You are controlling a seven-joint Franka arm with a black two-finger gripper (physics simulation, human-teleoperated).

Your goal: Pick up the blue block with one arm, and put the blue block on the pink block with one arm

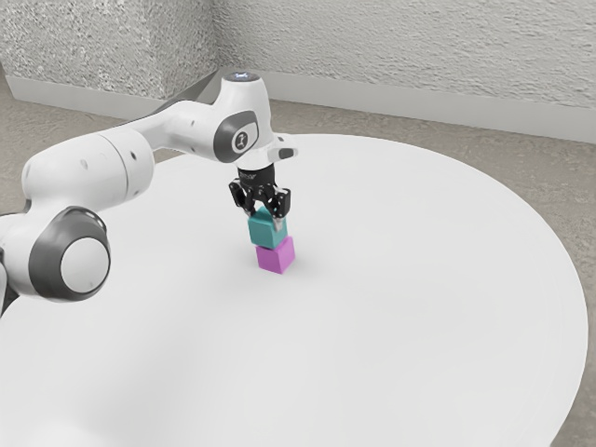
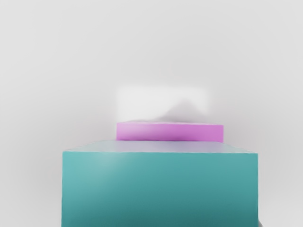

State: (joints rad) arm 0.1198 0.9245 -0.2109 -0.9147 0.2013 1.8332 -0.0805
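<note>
My gripper point(image 1: 264, 210) is clamped on the blue block point(image 1: 264, 231); it is just above the pink block point(image 1: 277, 255) and looks roughly centred.

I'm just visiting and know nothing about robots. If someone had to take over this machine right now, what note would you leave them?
Tool: shut on the blue block, which looks teal.
Blue block: held just above the pink block, near the middle of the white table.
Done: pick-up and carry; the stack is not made yet.
Left: set the block down, open the tool, lift it clear, check that the block stays put.
</note>
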